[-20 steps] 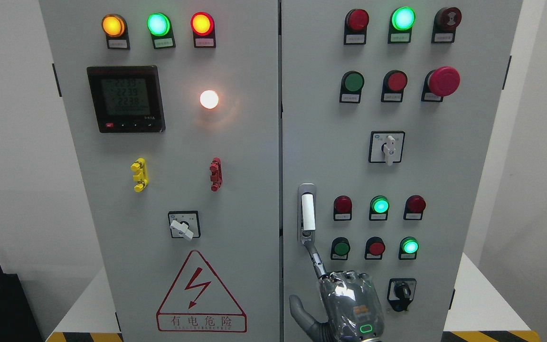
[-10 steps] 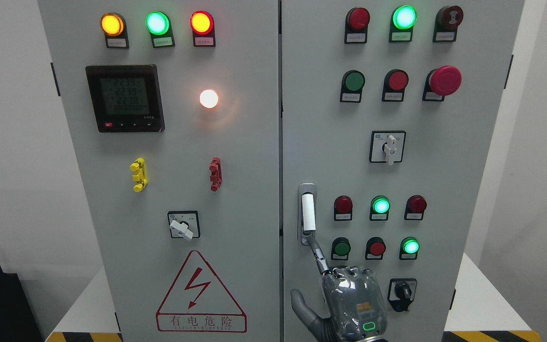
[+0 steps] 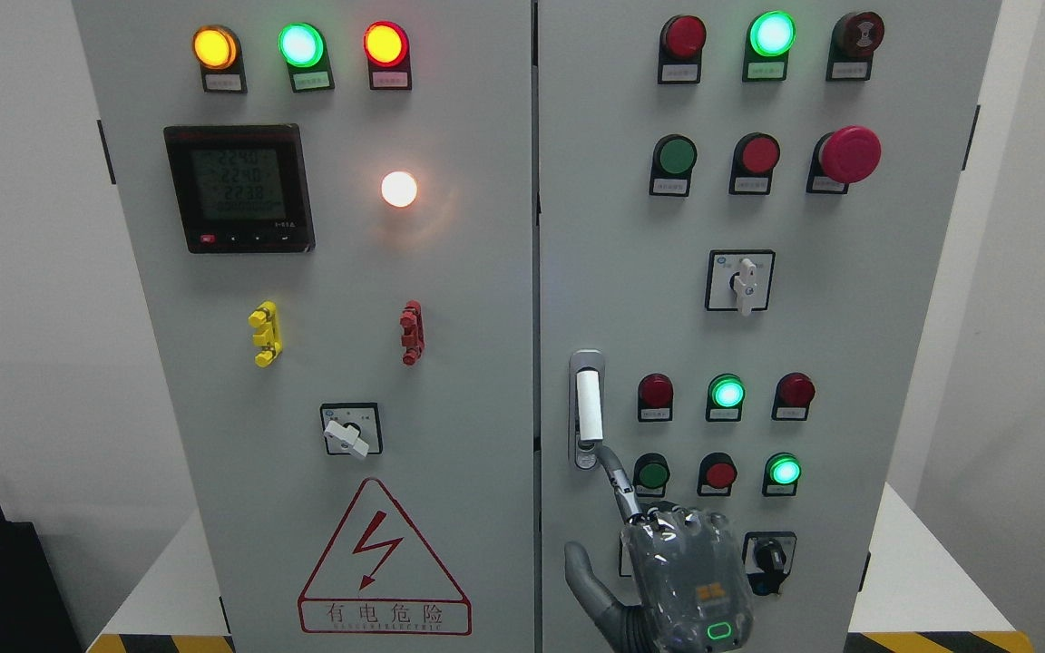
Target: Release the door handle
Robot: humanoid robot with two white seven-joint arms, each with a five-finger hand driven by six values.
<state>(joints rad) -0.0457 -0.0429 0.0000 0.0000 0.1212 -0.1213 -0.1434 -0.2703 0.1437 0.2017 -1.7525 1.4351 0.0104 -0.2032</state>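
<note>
The door handle [image 3: 588,408] is a white upright lever in a grey metal recess at the left edge of the cabinet's right door [image 3: 613,227], with a round lock [image 3: 586,459] at its lower end. My right hand [image 3: 624,497] comes up from the bottom edge, its back toward me. Its index finger [image 3: 611,467] is stretched out and its tip touches the recess just right of the round lock. The other fingers are curled, the thumb [image 3: 580,567] sticks out to the left, and the hand holds nothing. The left arm is out of view.
Both grey cabinet doors look closed. Around the hand are red and green push buttons [image 3: 720,472] and a black rotary switch [image 3: 766,555]. The left door [image 3: 450,299] carries lamps, a meter [image 3: 239,188], a switch [image 3: 350,431] and a warning triangle [image 3: 382,562].
My right hand has risen and shifted slightly right. The index fingertip has moved right, from over the round lock to the handle recess's lower right edge. The handle has not moved.
</note>
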